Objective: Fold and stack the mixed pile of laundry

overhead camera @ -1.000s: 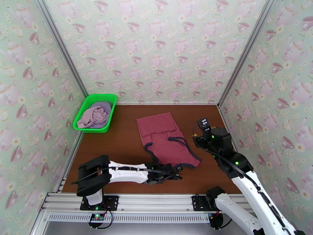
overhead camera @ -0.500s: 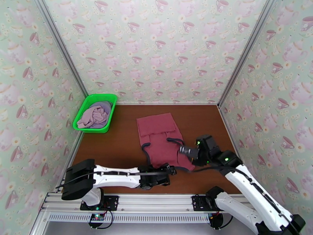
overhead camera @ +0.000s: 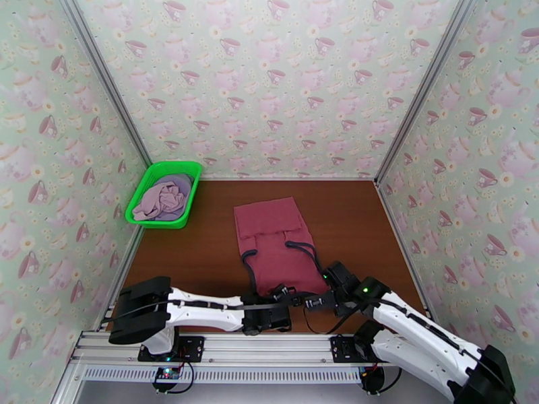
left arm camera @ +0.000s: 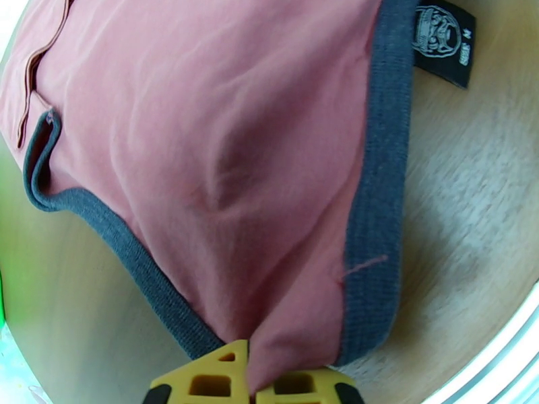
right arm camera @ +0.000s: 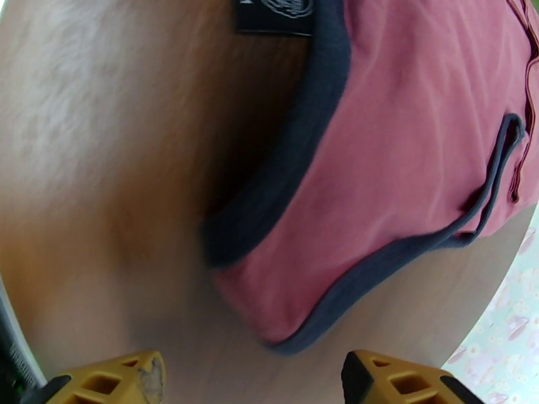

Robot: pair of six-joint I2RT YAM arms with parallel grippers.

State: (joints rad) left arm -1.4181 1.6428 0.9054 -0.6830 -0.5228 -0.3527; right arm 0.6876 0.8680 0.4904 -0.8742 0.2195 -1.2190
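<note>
A black label was sewn just inside the dark grey trim at the neck end of the dusty-red tank top. It carried a pale printed emblem with small lettering under it (too small and soft to read in either wrist view).

The tank top lay flat on the brown table, about midway across it. Its long axis ran from the far side toward the arms, slanting a little to the right as it came near. The hem end pointed away and was folded over. The straps and neck pointed toward the arm bases.

The left gripper was clenched on the near edge of the tank top, red cloth pinched between its yellow fingertips. The right gripper stood released, its jaws wide apart and holding nothing, low over the table just short of a trimmed corner.

Pale pink and lavender garments sat bunched in the green basket at the far left.
</note>
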